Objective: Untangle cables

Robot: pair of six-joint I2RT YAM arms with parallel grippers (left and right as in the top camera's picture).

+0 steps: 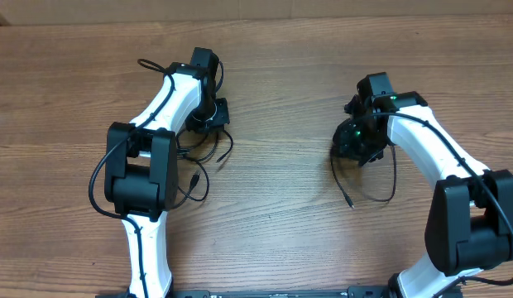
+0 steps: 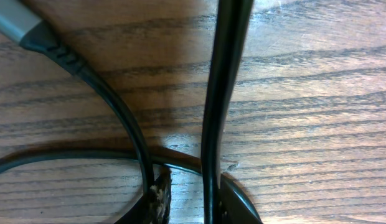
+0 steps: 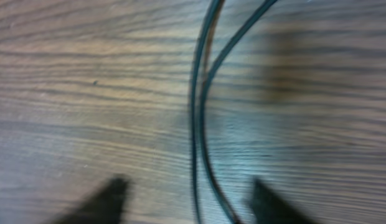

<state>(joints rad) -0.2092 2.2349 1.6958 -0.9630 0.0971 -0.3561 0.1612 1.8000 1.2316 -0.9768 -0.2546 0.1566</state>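
Pose: left arm point(image 1: 170, 103) stretched up the brown wood-grain tabletop point(image 1: 281, 223), wrist folded back, left gripper point(image 2: 196, 202) partly open near a thin black flexible cable point(image 2: 219, 93) among loose loops. The right arm point(image 1: 430, 149) is bent inward; right gripper point(image 3: 190, 199) unclenched, jaws wide over a second thin black cable point(image 3: 198, 124) lying flat.

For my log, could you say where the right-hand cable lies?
In the overhead view, the right-hand cable loops on the table just below the right end effector.

Black cables point(image 2: 225, 74) lie on a brown wood-grain table point(image 1: 281, 83); one ends in a grey plug point(image 2: 12, 18).
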